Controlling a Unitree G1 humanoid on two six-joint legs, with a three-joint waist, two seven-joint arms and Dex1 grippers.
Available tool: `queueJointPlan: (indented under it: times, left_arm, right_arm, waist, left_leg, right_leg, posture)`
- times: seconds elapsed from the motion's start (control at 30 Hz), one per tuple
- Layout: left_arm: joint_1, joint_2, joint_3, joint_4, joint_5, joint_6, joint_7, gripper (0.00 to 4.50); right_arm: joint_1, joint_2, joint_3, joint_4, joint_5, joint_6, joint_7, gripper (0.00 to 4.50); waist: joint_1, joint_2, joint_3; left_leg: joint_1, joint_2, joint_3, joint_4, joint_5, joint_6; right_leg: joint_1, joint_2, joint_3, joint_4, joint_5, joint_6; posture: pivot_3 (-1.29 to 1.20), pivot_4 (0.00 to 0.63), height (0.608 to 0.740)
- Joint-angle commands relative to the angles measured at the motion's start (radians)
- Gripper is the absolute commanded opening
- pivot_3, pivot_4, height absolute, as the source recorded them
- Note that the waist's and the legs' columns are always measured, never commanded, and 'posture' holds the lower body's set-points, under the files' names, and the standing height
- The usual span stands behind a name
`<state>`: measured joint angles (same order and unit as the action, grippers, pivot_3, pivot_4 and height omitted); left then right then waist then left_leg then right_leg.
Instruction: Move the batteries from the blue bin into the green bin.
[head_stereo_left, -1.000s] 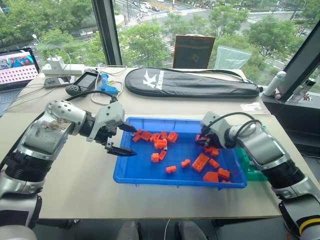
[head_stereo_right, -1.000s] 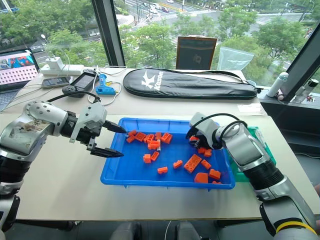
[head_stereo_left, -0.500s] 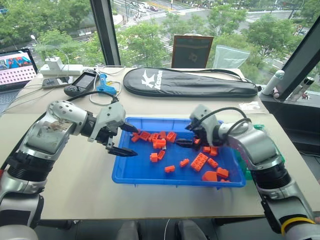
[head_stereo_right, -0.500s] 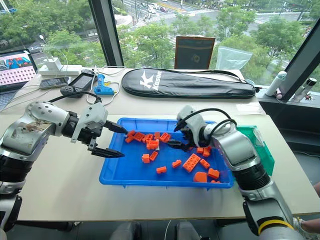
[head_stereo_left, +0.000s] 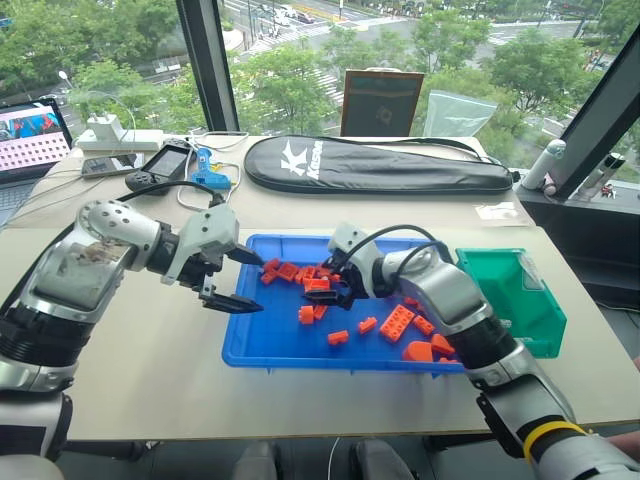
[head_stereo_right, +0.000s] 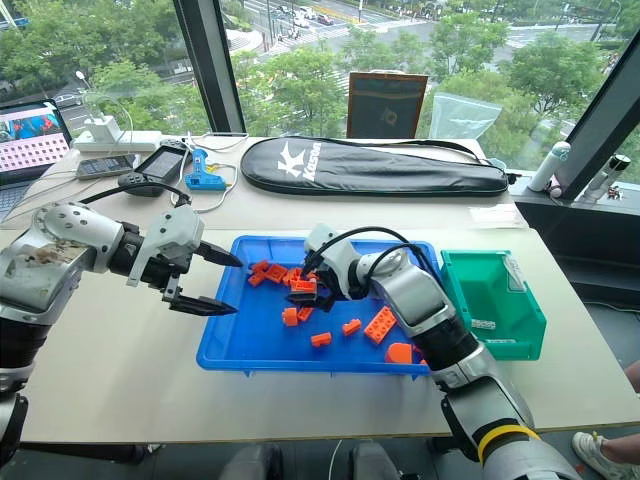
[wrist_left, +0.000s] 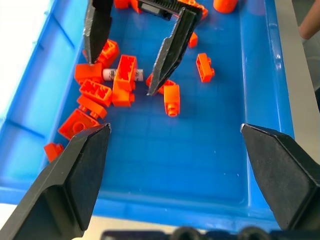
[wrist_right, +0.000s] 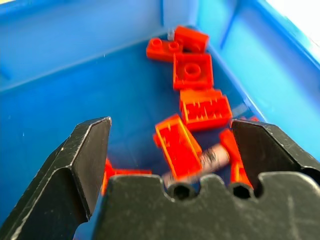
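The blue bin (head_stereo_left: 280, 342) lies in front of me on the table, with several orange bricks (head_stereo_left: 398, 322) scattered in it. A small silvery battery (wrist_left: 109, 74) lies among the bricks at the bin's left-centre, half under one of them, and also shows as the battery (wrist_right: 214, 157). My right gripper (head_stereo_left: 332, 288) is open just above that cluster, its fingers (wrist_left: 170, 50) either side of the battery. My left gripper (head_stereo_left: 262, 285) hangs open and empty over the bin's left rim. The green bin (head_stereo_right: 510, 340) stands at the blue bin's right end.
A black racket bag (head_stereo_left: 380, 165) lies across the back of the table, with a dark picture frame (head_stereo_left: 380, 100) behind it. A laptop (head_stereo_left: 35, 135), a controller (head_stereo_left: 165, 163) and a blue tool (head_stereo_left: 212, 172) sit back left. A bottle (head_stereo_left: 548, 165) stands at the right edge.
My right gripper has swung left across the blue bin, from its end by the green bin to the brick cluster, and has opened. The left gripper has stayed put.
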<state>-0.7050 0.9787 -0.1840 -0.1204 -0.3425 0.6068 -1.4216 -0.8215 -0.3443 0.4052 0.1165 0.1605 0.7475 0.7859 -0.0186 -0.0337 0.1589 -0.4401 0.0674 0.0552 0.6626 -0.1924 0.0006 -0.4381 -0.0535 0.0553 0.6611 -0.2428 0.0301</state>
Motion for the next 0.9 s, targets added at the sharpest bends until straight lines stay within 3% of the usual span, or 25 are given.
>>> queueJointPlan:
  times: [0.03, 0.37, 0.7, 0.9]
  left_arm:
    - [-0.002, 0.019, 0.041, -0.041, -0.016, 0.013, 0.011, 4.50]
    - [-0.016, 0.011, 0.030, -0.030, -0.017, 0.009, 0.018, 4.50]
    - [-0.055, -0.030, -0.001, 0.012, 0.001, -0.018, 0.004, 4.50]
    - [-0.066, -0.047, -0.013, 0.031, 0.011, -0.036, -0.010, 4.50]
  right_arm:
    - [-0.027, 0.019, 0.015, 0.047, -0.039, -0.086, 0.010, 3.94]
    - [-0.005, 0.004, 0.027, 0.014, -0.095, -0.122, 0.033, 0.65]
    - [0.009, -0.099, -0.196, -0.282, 0.043, 0.100, 0.046, 0.64]
    - [0.120, -0.324, -0.282, -0.387, 0.071, 0.213, 0.073, 0.64]
  waist:
    - [0.004, 0.000, 0.000]
    - [0.003, 0.000, 0.000]
    - [0.006, 0.000, 0.000]
    - [0.015, 0.000, 0.000]
  left_leg:
    - [0.000, 0.000, 0.000, 0.000, 0.000, 0.000]
    - [0.000, 0.000, 0.000, 0.000, 0.000, 0.000]
    - [0.000, 0.000, 0.000, 0.000, 0.000, 0.000]
    - [0.000, -0.001, 0.000, 0.000, 0.000, 0.000]
  right_leg:
    - [0.000, 0.000, 0.000, 0.000, 0.000, 0.000]
    - [0.000, 0.000, 0.000, 0.001, 0.000, 0.000]
    - [0.000, 0.000, 0.000, 0.001, 0.000, 0.000]
    - [0.000, 0.000, 0.000, 0.000, 0.000, 0.000]
  posture:
    - [0.00, 0.150, 0.733]
    - [0.00, 0.150, 0.733]
    - [0.00, 0.150, 0.733]
    - [0.00, 0.150, 0.733]
